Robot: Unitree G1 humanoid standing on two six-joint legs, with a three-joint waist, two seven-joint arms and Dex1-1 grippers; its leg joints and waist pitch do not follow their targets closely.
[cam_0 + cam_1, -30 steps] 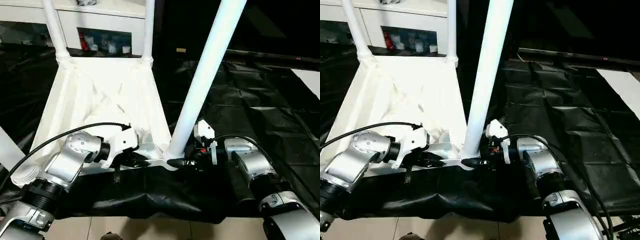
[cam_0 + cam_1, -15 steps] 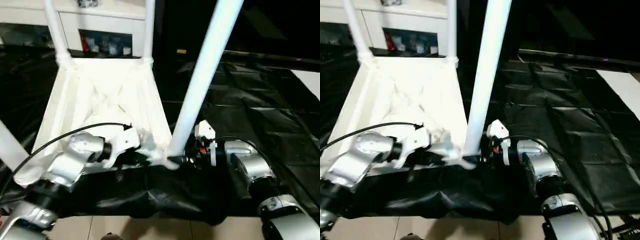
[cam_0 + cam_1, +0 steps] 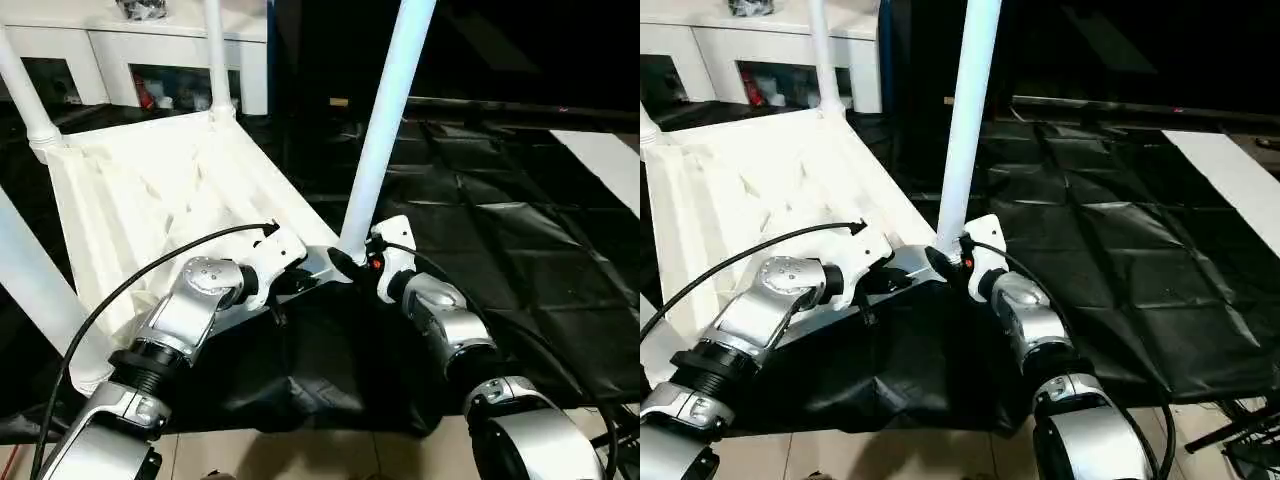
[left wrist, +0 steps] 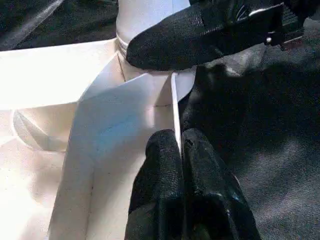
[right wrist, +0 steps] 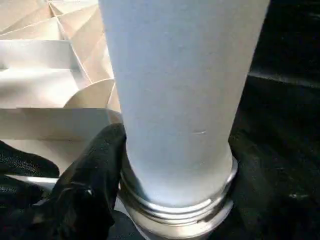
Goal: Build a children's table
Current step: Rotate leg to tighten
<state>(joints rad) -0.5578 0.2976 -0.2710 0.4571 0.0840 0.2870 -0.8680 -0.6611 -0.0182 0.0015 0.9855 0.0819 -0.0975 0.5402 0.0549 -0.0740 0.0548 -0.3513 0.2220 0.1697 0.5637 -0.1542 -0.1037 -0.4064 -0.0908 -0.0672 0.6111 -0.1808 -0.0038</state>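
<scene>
1. The table top [image 3: 160, 190] lay upside down on a black sheet [image 3: 520, 240] spread over the floor, its ribbed underside facing up, on the left half of the scene, with a white cabinet [image 3: 140, 50] behind it at the far side.

2. Four legs showed standing up from its corners: two at the far edge [image 3: 215, 55] [image 3: 25, 90], one at the near left [image 3: 40, 290], and one at the near right corner [image 3: 385, 130], between the two arms.

3. Judged from this, the build looked close to finished: every corner carried a leg. What seemed left was to seat the near right leg fully, since a band of thread [image 5: 175, 207] was exposed at its base in the right wrist view, and then to turn the table onto its feet.

4. The left gripper [image 4: 180, 165] was closed tight, its two fingers pinching the thin rim [image 4: 175, 100] of the top just beside the near right corner socket, apparently steadying the top.

5. The right gripper [image 3: 350, 265] sat at the foot of the near right leg with its jaws spread part way. One black finger [image 5: 87, 185] pressed against the base of the leg; the other was hidden behind the leg, so a full clasp could not be confirmed.
</scene>
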